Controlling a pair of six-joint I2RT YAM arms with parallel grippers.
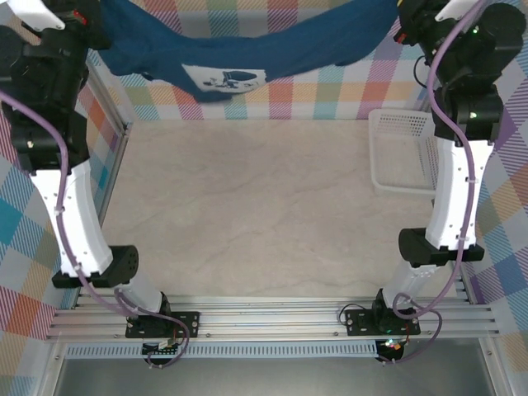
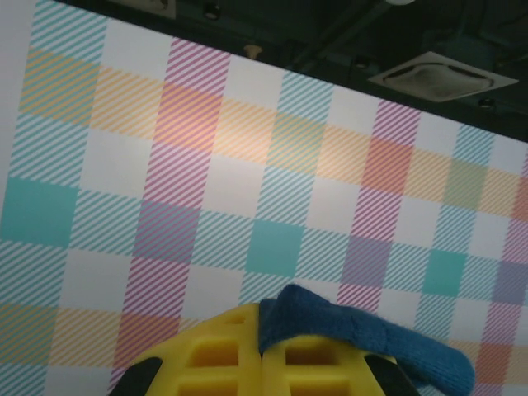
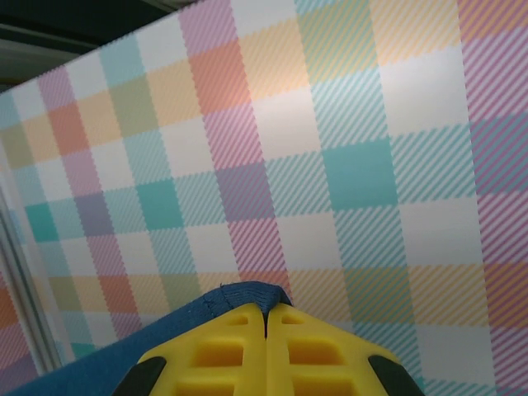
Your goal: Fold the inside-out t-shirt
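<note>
The inside-out t-shirt (image 1: 272,41) is dark blue and hangs stretched in the air across the far side of the table, sagging in the middle, with a pale print (image 1: 224,80) on its lowest part. Both arms are raised to its two ends. In the left wrist view, my left gripper (image 2: 262,318) has its yellow fingers shut on a fold of the blue cloth (image 2: 371,338), which trails off to the right. In the right wrist view, my right gripper (image 3: 266,309) is shut on a hemmed edge of the shirt (image 3: 165,330), which runs down to the left.
A white mesh basket (image 1: 402,153) stands at the table's right side beside the right arm. A plaid backdrop (image 1: 330,91) walls the back and sides. The beige tabletop (image 1: 264,214) lies below the hanging shirt, with a metal rail (image 1: 115,157) along its left edge.
</note>
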